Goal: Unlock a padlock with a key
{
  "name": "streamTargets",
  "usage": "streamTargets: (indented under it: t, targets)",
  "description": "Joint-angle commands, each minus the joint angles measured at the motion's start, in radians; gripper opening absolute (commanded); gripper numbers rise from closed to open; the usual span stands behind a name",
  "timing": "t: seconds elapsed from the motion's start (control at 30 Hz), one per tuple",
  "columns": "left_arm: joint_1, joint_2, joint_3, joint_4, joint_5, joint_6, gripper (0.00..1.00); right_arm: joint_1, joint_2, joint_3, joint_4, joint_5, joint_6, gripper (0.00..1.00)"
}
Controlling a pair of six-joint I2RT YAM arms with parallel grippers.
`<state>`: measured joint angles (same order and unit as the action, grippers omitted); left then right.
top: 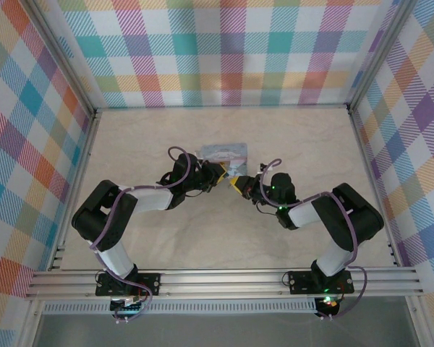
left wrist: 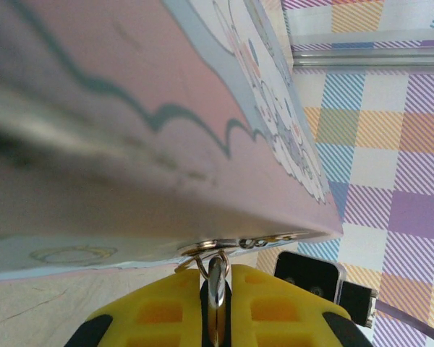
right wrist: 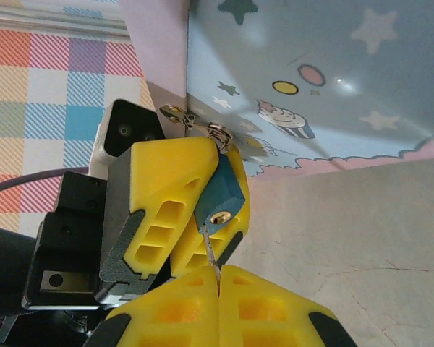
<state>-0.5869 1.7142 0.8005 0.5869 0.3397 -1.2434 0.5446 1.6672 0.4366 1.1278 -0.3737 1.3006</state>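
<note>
Centrally on the table (top: 166, 238) stands the tin (top: 223, 152), both arms meeting at its near edge. The left gripper (left wrist: 215, 311) is clamped narrowly on the padlock (right wrist: 218, 194), whose shackle hangs from the tin's hasp. The right gripper (right wrist: 218, 289) is fully closed, pinching the key (right wrist: 210, 253). The key tip points up at the padlock's underside, just beside the brass keyhole; insertion cannot be determined.

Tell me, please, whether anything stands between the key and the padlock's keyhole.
Nothing visible does. The key pinched in the right hand has its tip right at the brass keyhole of the padlock; the left hand grips only its sides.
</note>
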Motion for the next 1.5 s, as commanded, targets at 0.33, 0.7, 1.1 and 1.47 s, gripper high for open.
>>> streamTargets:
  t: [0.33,0.7,1.1,1.47]
  targets:
    - [-0.007,0.005,-0.01,0.098,0.031,-0.036,0.11,0.006,0.018,0.049,-0.002,0.028,-0.046,0.0]
    - [-0.008,0.01,-0.015,0.119,0.036,-0.051,0.11,0.006,0.011,0.035,0.047,0.081,-0.038,0.0]
    - [-0.008,0.016,-0.008,0.125,0.033,-0.053,0.11,0.006,-0.029,0.03,0.006,0.068,-0.058,0.0]
    - [-0.007,0.018,-0.004,0.129,0.033,-0.059,0.11,0.008,-0.057,-0.004,0.001,0.094,-0.06,0.0]
